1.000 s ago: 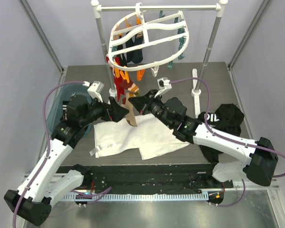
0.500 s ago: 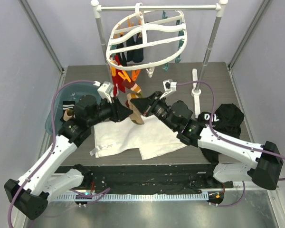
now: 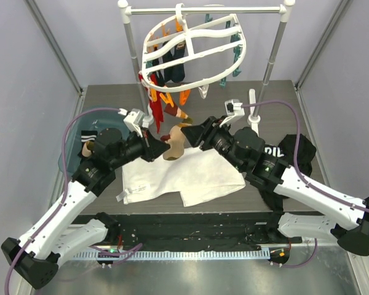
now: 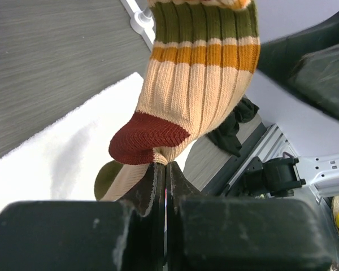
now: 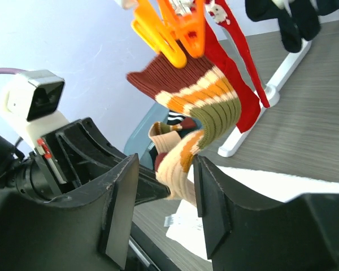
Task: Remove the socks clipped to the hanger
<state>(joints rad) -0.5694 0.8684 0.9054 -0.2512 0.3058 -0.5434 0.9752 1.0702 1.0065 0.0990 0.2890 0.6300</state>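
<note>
The left gripper is pinched tight on the striped sock, its jaws closed on the fabric at the dark red heel, as the left wrist view shows; the right gripper stands with its jaws parted, the sock's tan lower part hanging between the two fingers without a clear squeeze from either; the two grippers face each other over the far edge of the white cloth, left from the left, right from the right, with the sock between them; the sock bends upward from the pinch, and its brown cuff meets the tips of an orange clip on the near left rim of the hanger; the hanger hooks on the grey rail at the far side of the table and tilts down toward the left; a red sock hangs just left of the striped one, close by the rail's left pole, and dark socks hang farther back under the frame; the rail's white foot lies behind the red sock in the right wrist view; a teal basin sits behind the left arm; a black garment lies at the right, partly under the right arm
</note>
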